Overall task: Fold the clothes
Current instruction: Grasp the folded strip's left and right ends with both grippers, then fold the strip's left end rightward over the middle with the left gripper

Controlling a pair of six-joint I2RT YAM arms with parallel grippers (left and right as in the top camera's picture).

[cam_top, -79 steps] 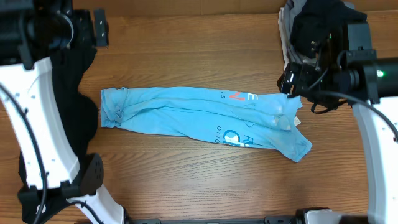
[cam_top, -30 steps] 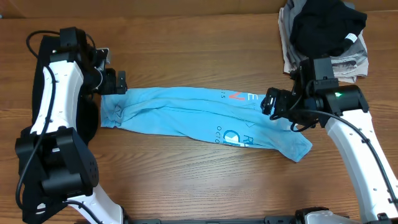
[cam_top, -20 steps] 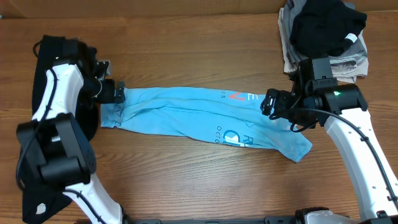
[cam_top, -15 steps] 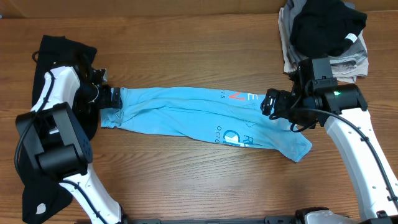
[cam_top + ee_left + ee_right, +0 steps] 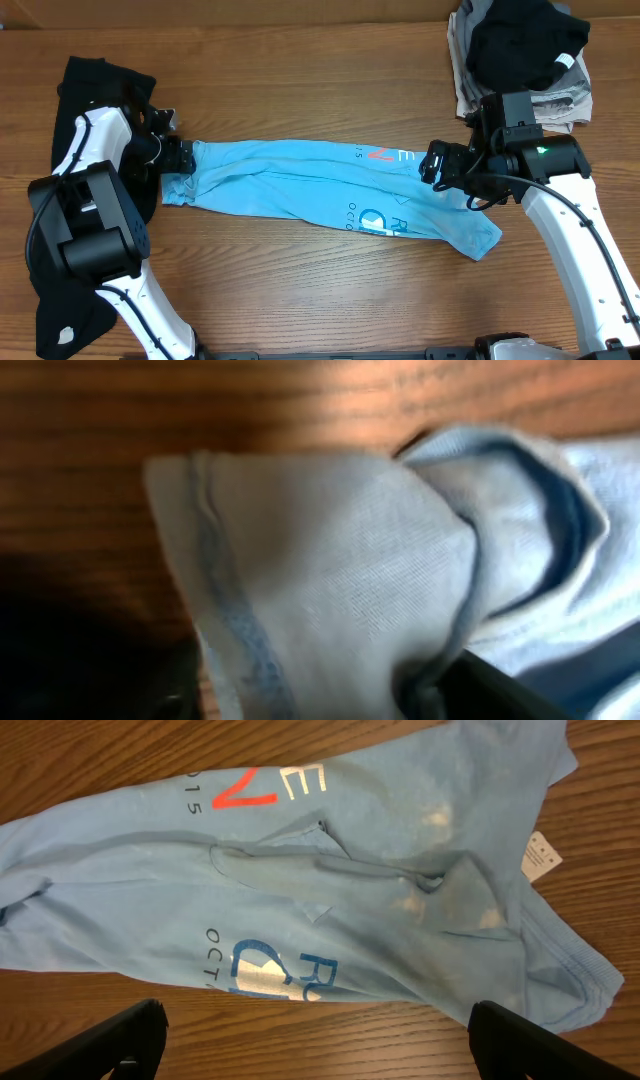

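The light blue T-shirt (image 5: pixel 300 180) lies folded into a long strip across the table, with its lettering toward the right. My left gripper (image 5: pixel 183 157) is at the shirt's left end. In the left wrist view its fingers (image 5: pixel 320 700) are apart, with the bunched shirt edge (image 5: pixel 330 560) between them. My right gripper (image 5: pixel 432 165) hovers over the shirt's right part. In the right wrist view it is open and empty (image 5: pixel 315 1045) above the lettering on the shirt (image 5: pixel 350 890). A long black garment (image 5: pixel 95 85) lies at the far left under my left arm.
A pile of clothes, black on top of grey (image 5: pixel 520 45), sits at the back right corner. A white tag (image 5: pixel 543 853) sticks out at the shirt's right end. Bare wood table (image 5: pixel 300 290) shows in front of the shirt.
My left arm swung in from the left and lowered its gripper onto the shirt's left end. My right gripper came down over the shirt's right part and has held still since.
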